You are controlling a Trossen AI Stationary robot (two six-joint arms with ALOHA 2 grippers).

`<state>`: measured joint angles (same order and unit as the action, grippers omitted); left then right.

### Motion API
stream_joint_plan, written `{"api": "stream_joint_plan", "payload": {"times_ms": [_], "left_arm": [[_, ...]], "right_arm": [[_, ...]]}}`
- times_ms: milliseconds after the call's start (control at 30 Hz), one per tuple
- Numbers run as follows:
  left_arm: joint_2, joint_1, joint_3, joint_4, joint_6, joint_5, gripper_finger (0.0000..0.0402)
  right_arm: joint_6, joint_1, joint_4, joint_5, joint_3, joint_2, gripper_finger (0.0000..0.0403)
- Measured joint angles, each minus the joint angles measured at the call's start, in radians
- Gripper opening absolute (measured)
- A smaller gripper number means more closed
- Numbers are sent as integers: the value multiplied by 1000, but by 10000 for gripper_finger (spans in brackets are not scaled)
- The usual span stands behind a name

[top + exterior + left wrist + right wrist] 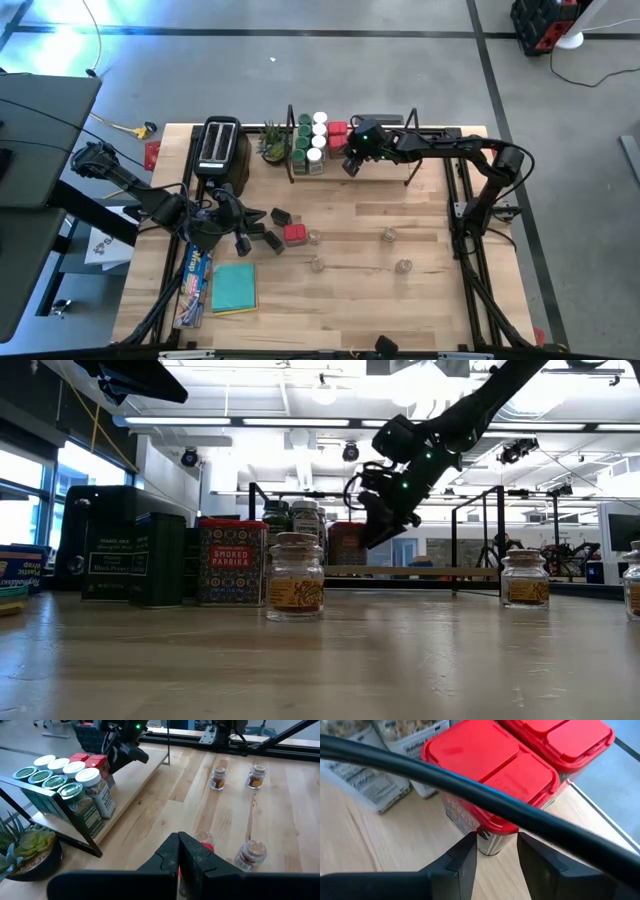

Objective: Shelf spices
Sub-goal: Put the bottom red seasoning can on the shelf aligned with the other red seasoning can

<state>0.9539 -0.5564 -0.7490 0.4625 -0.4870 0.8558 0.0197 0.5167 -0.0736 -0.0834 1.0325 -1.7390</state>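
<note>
The shelf (385, 168) stands at the table's far edge, with green-lidded jars (302, 140), white-lidded jars (319, 130) and two red tins (338, 132) on its plank. My right gripper (496, 851) reaches in at the nearer red tin (490, 775), one finger on each side of a corner. Dark tins (272, 228), another red tin (294, 234) and tiny clear jars (388, 234) stand on the table. My left gripper (178, 855) hovers shut and empty over the table's left middle, beside the dark tins. My right gripper pinches the red tin's lower body (487, 845) between its two fingers, one on each of two adjoining sides. The fingers slant down from the table's right. The tin stands upright on the shelf plank, next to the other red tin (570, 740).
A black toaster (220, 150) and a potted plant (272, 145) stand left of the shelf. A teal pad (235, 287) and a flat packet (194, 280) lie at the near left. A dark bar (420, 772) crosses the right wrist view in front of the tin.
</note>
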Motion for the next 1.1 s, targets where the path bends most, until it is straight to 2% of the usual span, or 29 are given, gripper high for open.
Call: {"api": "stream_joint_plan", "payload": {"times_ms": [200, 433, 500, 667, 967, 1033, 1100], "left_arm": [[0, 0, 0, 0, 0, 0, 3], [0, 0, 0, 0, 0, 0, 3], [0, 0, 0, -3, 0, 0, 3], [0, 0, 0, -5, 0, 0, 3], [0, 0, 0, -4, 0, 0, 3], [0, 0, 0, -4, 0, 0, 3], [0, 0, 0, -4, 0, 0, 3]], "right_arm": [[60, -15, 3, 5, 0, 0, 133], [86, -92, 37, 20, 0, -24, 133], [85, -106, 50, -12, 0, -38, 133], [89, -112, 38, -170, 0, -39, 133], [104, -129, -47, -290, 0, 75, 133], [90, -140, -36, -281, 0, 108, 133], [59, -147, 2, -205, 0, 126, 133]]}}
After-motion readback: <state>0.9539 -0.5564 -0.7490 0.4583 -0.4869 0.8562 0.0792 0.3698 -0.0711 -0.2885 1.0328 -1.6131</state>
